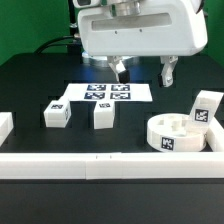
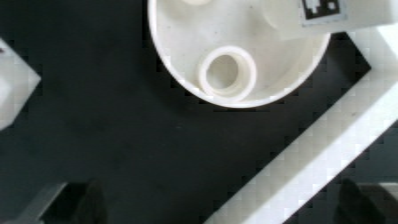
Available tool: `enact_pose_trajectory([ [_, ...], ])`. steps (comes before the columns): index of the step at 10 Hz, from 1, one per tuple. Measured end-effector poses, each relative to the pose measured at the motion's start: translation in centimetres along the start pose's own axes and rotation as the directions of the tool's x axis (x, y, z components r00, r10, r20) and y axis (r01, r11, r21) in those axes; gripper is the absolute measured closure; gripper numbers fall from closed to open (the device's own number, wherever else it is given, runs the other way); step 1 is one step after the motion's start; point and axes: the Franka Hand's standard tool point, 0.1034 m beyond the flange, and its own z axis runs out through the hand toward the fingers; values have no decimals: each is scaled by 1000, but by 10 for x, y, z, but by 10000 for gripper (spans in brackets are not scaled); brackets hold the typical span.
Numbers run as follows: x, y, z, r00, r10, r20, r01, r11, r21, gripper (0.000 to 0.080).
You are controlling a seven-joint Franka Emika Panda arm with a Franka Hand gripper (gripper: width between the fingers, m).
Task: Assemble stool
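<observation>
Behind the front rail (image 1: 110,165) sits the seat (image 1: 178,135); my gripper (image 1: 143,72) hangs spread and empty, so I'd centre squarely over one leg (image 1: 102,116) before descending.

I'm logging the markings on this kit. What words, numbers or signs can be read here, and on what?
Words or numbers: none readable.
Square black-and-white tags, patterns only: on the marker board, the seat, the leg at the exterior view's left, the middle leg and the leg at the seat.
</observation>
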Motion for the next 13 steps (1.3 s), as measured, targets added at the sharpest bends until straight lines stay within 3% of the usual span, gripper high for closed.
enact_pose_trajectory([
  [1,4,9,1,980,-201,2,201,979,-34,151],
  [2,9,19,1,948,-318,10,318,947,-52,151],
  [4,16,27,0,918,-396,10,396,917,-53,151],
  [7,20,36,2,786,-618,17,617,784,-66,151],
  [9,20,73,17,762,-647,-12,642,758,-116,151],
  [10,15,89,24,769,-639,2,634,763,-126,151],
  [13,9,85,24,783,-619,56,621,777,-103,151],
])
